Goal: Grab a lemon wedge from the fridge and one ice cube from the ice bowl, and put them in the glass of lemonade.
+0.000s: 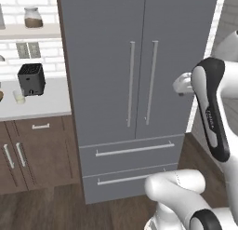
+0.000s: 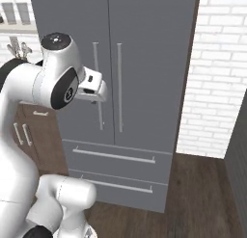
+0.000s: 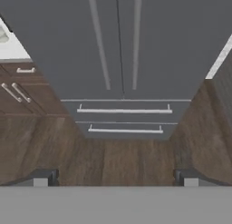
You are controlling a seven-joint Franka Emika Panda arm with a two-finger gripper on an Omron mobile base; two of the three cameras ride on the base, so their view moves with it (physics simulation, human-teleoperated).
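The fridge (image 1: 107, 61) (image 2: 144, 63) (image 3: 118, 37) stands straight ahead, dark grey, with both doors and both lower drawers shut. Its two long silver handles (image 1: 131, 82) (image 2: 119, 87) run side by side at the middle seam. My gripper (image 3: 115, 178) is open, its fingertips (image 3: 43, 177) wide apart with nothing between them, a short way in front of the doors. The white hand (image 2: 94, 87) hovers at handle height. The lemon wedge is hidden behind the shut doors. The glass of lemonade (image 1: 19, 97) stands on the counter left of the fridge. A brown sliver at the picture's left edge may be the ice bowl (image 1: 1, 95).
A black toaster (image 1: 31, 78) sits on the white counter (image 1: 51, 101) above brown wooden cupboards (image 1: 32, 150). A jar (image 1: 33, 17) stands on a shelf. A white brick wall (image 2: 217, 78) flanks the fridge's right side. Dark wooden floor (image 3: 113, 155) lies before the drawers.
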